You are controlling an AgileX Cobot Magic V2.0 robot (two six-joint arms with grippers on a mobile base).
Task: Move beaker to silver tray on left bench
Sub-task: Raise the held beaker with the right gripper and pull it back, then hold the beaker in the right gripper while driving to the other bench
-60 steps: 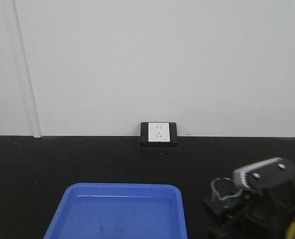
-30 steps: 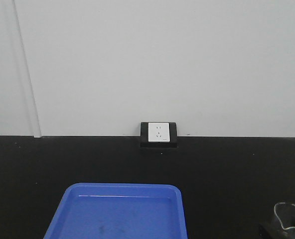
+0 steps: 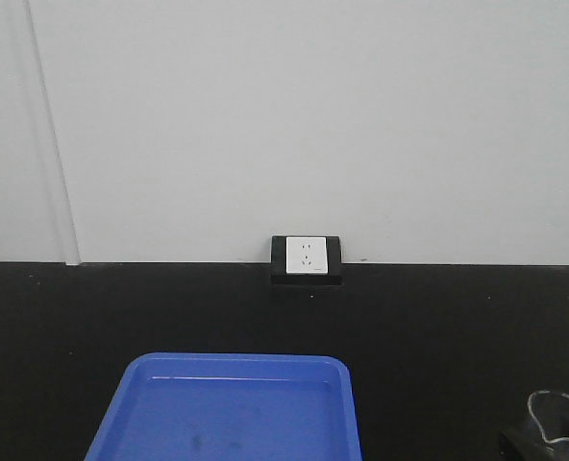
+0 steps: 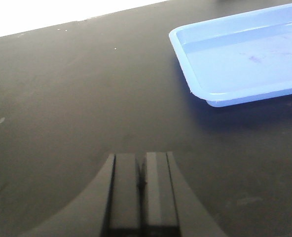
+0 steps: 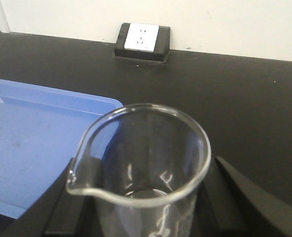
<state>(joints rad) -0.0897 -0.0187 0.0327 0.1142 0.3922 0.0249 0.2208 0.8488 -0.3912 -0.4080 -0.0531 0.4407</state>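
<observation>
Item, the beaker [image 5: 146,163]: small clear glass cylinder, upright, pouring spout at the rim turned toward the lower left of the right wrist view; glass clear through to the base, a faint white marking on the near wall; position, lower right corner of the front view, beside and apart from the blue tray [image 3: 229,403], over the black worktop [image 3: 121,317]; whether its base touches the worktop cannot be told. Item, right gripper [image 5: 138,217]: dark fingers [image 5: 235,197] flank the beaker on both sides, jaws closed against the glass and holding it. Item, blue tray: shallow rectangular plastic, raised rim, rounded corners, lying flat on the worktop; interior shows bare blue plastic with faint dark smudges. Item, left gripper [image 4: 141,185]: hangs above bare worktop, near the tray's corner but apart from it; jaws drawn together with only a thin seam between them, nothing held. Item, wall socket [image 3: 307,254]: white plate in a black housing, at the foot of the white wall [image 3: 313,115], behind the tray.
</observation>
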